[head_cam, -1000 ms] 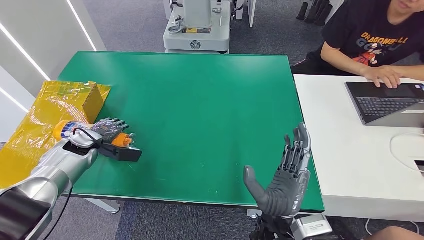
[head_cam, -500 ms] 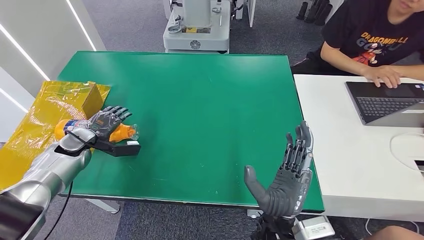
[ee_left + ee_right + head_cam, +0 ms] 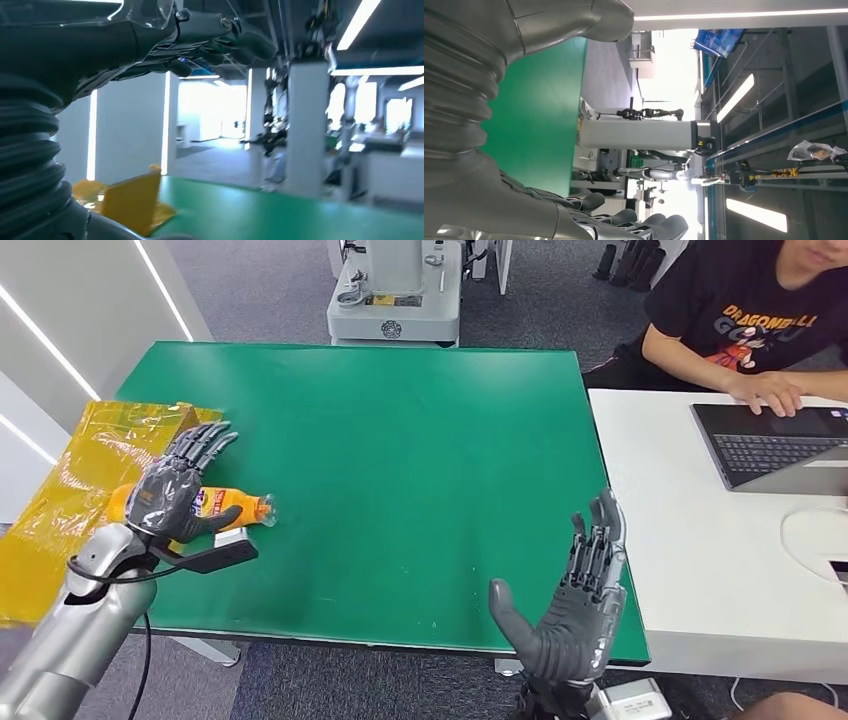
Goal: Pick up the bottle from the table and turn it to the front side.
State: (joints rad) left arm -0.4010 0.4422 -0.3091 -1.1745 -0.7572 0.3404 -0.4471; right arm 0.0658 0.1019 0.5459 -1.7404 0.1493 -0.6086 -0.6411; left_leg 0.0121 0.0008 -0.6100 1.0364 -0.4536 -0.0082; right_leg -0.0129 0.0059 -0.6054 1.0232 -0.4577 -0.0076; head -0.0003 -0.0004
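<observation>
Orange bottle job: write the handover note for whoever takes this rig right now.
Left hand: fingers spread, raised above the bottle, holding nothing.
Right hand: open, fingers up, at the green table's near edge, idle.
Orange plastic bottle with a red and blue label: lying on its side at the table's left edge, cap pointing toward the table's middle, beside the yellow film-wrapped box.
Done: nothing confirmed.
Left: grasp the bottle, lift it, turn it to its front.

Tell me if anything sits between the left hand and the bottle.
Nothing visible does. The left hand is raised right over the orange bottle, which lies on its side at the table's left edge beside the yellow box. The fingers are spread, not gripping.
</observation>
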